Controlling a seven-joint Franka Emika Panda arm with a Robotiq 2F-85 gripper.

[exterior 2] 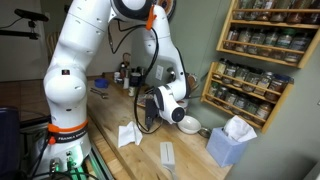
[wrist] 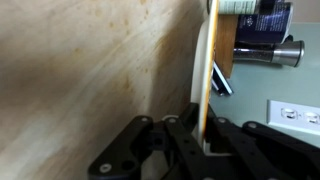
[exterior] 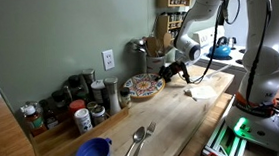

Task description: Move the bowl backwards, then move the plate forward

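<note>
The plate (exterior: 141, 86), patterned in orange, blue and white, is on the wooden counter next to the spice jars. In the wrist view it shows edge-on as a thin white and orange rim (wrist: 209, 60) running up between my fingers. My gripper (wrist: 205, 128) is shut on that rim; in both exterior views it (exterior: 167, 74) (exterior 2: 158, 108) is at the plate's edge. The small white bowl (exterior 2: 188, 124) sits on the counter just beside the gripper. I cannot make the bowl out in the exterior view that shows the plate.
A blue bowl (exterior: 93, 152) and a spoon and a fork (exterior: 137, 143) lie near the counter's front. Spice jars (exterior: 77, 108) line the wall. A tissue box (exterior 2: 232, 140), a folded napkin (exterior 2: 128, 135) and a jar shelf (exterior 2: 260, 55) are nearby.
</note>
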